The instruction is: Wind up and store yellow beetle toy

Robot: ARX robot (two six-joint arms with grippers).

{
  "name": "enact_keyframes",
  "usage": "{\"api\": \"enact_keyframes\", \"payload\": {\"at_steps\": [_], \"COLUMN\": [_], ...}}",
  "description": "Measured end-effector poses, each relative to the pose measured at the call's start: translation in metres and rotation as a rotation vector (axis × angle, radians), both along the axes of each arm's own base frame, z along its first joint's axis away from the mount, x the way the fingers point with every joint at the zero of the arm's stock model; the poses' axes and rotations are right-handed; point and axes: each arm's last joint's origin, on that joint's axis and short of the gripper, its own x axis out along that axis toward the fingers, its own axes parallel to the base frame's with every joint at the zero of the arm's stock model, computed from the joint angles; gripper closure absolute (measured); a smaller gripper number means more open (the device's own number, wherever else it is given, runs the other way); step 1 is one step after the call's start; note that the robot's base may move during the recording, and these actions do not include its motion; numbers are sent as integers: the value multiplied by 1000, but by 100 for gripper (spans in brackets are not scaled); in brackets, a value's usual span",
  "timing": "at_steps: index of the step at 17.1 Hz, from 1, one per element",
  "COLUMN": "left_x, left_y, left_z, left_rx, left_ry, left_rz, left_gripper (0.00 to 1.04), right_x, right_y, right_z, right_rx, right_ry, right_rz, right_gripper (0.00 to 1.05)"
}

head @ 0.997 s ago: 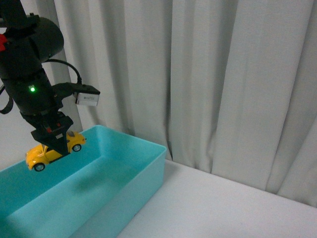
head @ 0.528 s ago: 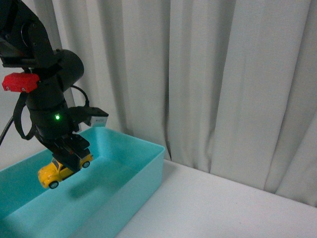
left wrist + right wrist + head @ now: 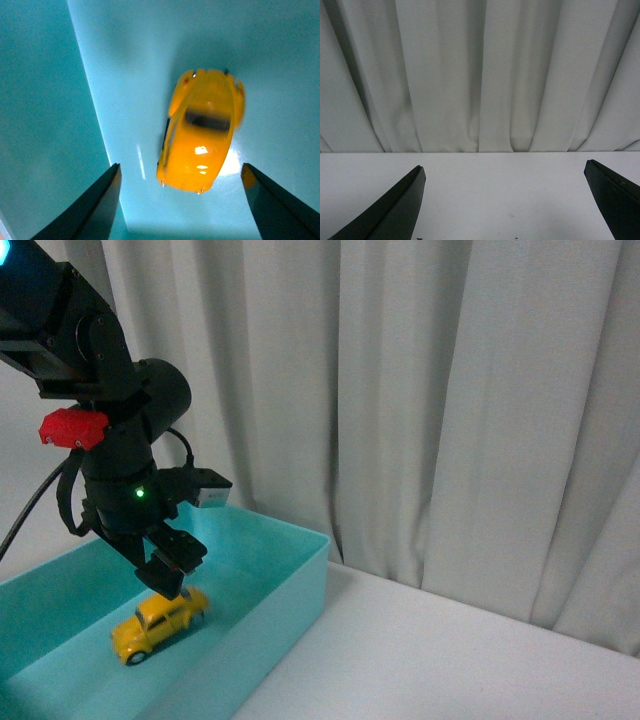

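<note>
The yellow beetle toy [image 3: 159, 624] rests on the floor of the teal bin [image 3: 295, 572], free of any grip. Just above it hangs my left gripper [image 3: 168, 578], open. In the left wrist view the yellow beetle toy [image 3: 201, 131] lies on the teal floor beyond the two dark fingers [image 3: 95, 210], which stand wide apart and do not touch it. My left gripper [image 3: 182, 200] holds nothing. My right gripper [image 3: 505, 200] is open over bare white table, with nothing between its fingers; it does not show in the front view.
The bin's near corner and wall [image 3: 275, 640] stand beside the white table [image 3: 450, 660]. Pale curtains [image 3: 450, 390] hang close behind the table's back edge. The left arm's black body and red clip [image 3: 72, 427] tower over the bin.
My left gripper came down and rightward into the bin with the beetle, then opened. The toy now sits on the bin floor, released.
</note>
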Motion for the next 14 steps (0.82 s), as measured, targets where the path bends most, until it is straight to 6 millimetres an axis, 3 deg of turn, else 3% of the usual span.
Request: {"api": "enact_keyframes", "payload": {"at_steps": [2,4,9,10,11,14], "left_x": [-1,1,-12,-16,-48,-74], "left_y": [1,1,-5,-7,-19,-32], "left_z": [2,16,96,116,122,127], "left_rx": [2,-9,-47,-84,-161,-205], "left_ry": [-5,-96,-451,-880,-1106,-1258], "left_rz": [2,-20,-123,-130,-99,-73], "left_gripper": [7,7,7,19,31,42], "right_x": [0,0,0,0,0,0], "right_y": [0,0,0,0,0,0], "right_z": [0,0,0,0,0,0], "right_rx": [0,0,0,0,0,0], "right_ry": [0,0,0,0,1,0], "right_rz": [0,0,0,0,0,1], "right_gripper": [7,7,7,7,7,7]}}
